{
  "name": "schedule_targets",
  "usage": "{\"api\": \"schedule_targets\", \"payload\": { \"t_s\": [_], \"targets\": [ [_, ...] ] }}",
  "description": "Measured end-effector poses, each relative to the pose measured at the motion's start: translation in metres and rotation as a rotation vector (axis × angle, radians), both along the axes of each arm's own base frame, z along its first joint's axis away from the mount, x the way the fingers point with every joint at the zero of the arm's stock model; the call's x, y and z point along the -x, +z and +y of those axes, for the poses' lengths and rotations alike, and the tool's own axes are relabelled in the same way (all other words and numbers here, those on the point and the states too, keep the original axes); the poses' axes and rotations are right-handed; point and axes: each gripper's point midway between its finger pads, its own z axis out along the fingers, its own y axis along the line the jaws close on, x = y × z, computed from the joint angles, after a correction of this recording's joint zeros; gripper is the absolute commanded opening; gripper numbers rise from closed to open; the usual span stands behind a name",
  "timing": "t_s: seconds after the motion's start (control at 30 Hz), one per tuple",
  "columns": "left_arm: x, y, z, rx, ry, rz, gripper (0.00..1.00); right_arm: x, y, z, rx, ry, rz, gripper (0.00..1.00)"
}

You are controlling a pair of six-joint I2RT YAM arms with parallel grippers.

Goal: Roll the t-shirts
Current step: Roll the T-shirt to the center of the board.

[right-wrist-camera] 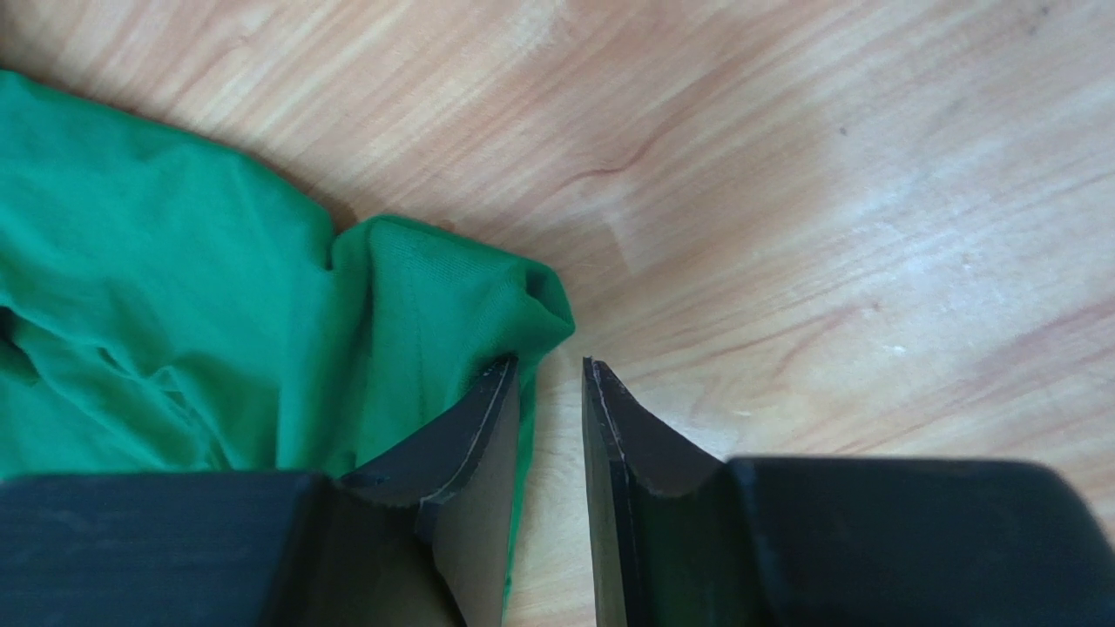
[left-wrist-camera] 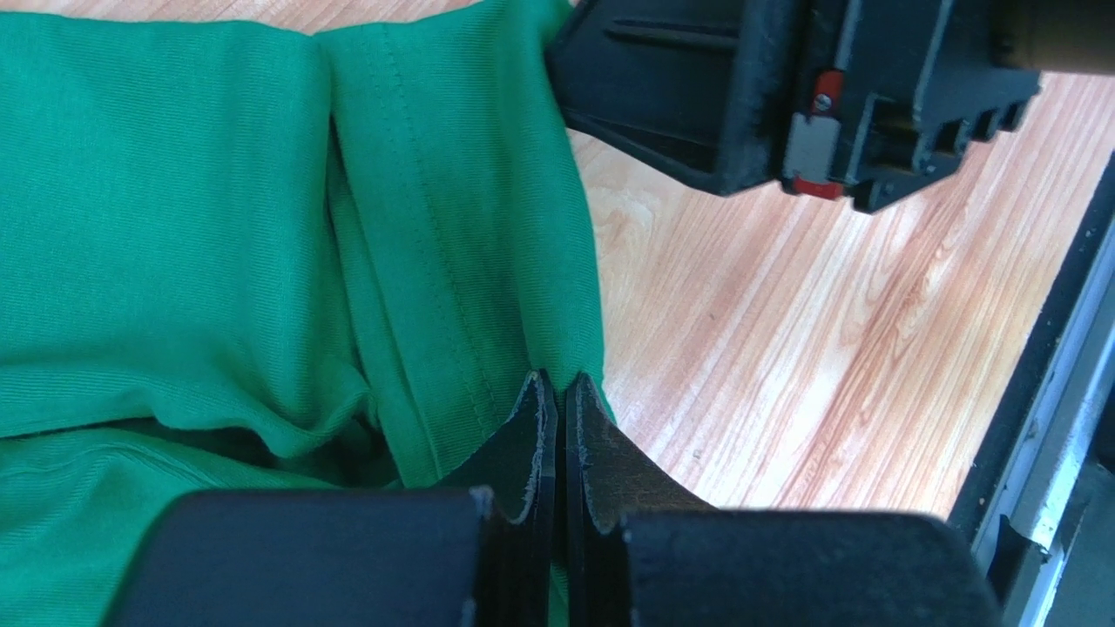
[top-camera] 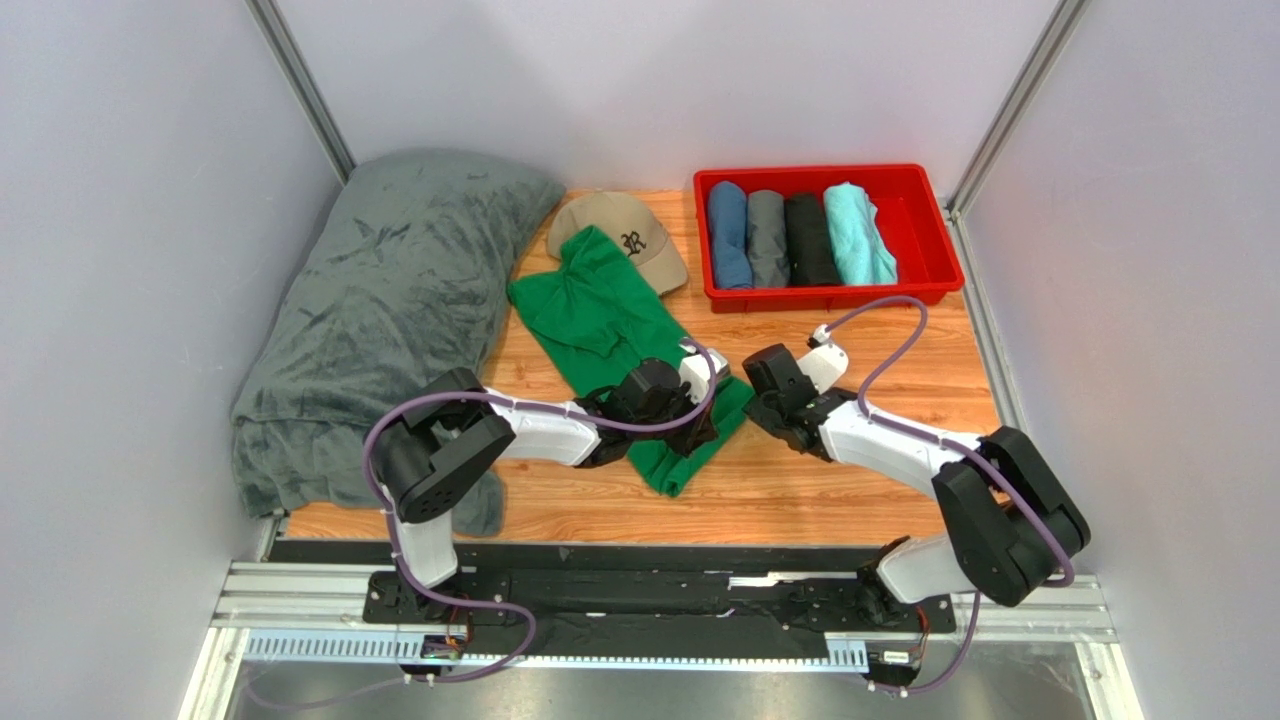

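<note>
The green t-shirt (top-camera: 598, 312) lies crumpled and partly folded on the wooden table, running from the cap down toward the arms. My left gripper (top-camera: 688, 408) is shut on its near hem; in the left wrist view the fingertips (left-wrist-camera: 563, 387) pinch the stitched edge of the shirt (left-wrist-camera: 196, 235). My right gripper (top-camera: 760, 393) hovers just right of the shirt's near corner. In the right wrist view its jaws (right-wrist-camera: 550, 370) stand apart, with bare wood between them. The shirt's folded corner (right-wrist-camera: 432, 294) touches the left finger only.
A red bin (top-camera: 830, 297) at the back right holds several rolled shirts: blue (top-camera: 729, 233), grey (top-camera: 768, 237), black (top-camera: 812, 237), turquoise (top-camera: 858, 233). A dark-grey blanket (top-camera: 383, 300) fills the left side. A tan cap (top-camera: 624, 228) lies behind the green shirt.
</note>
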Motion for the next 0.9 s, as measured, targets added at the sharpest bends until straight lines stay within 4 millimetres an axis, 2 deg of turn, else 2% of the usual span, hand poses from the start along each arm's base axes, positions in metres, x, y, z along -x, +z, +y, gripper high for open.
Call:
{"api": "schedule_targets", "payload": {
  "t_s": [0.2, 0.47, 0.9],
  "targets": [
    [0.001, 0.005, 0.001, 0.009, -0.001, -0.005, 0.0, -0.011, 0.011, 0.009, -0.028, 0.01, -0.041, 0.29],
    [0.002, 0.009, 0.002, 0.014, 0.0, -0.007, 0.0, -0.014, 0.014, 0.015, -0.059, 0.021, -0.058, 0.29],
    [0.001, 0.004, 0.007, -0.007, 0.011, 0.012, 0.0, -0.009, -0.005, 0.029, -0.045, 0.065, -0.011, 0.4]
  ]
}}
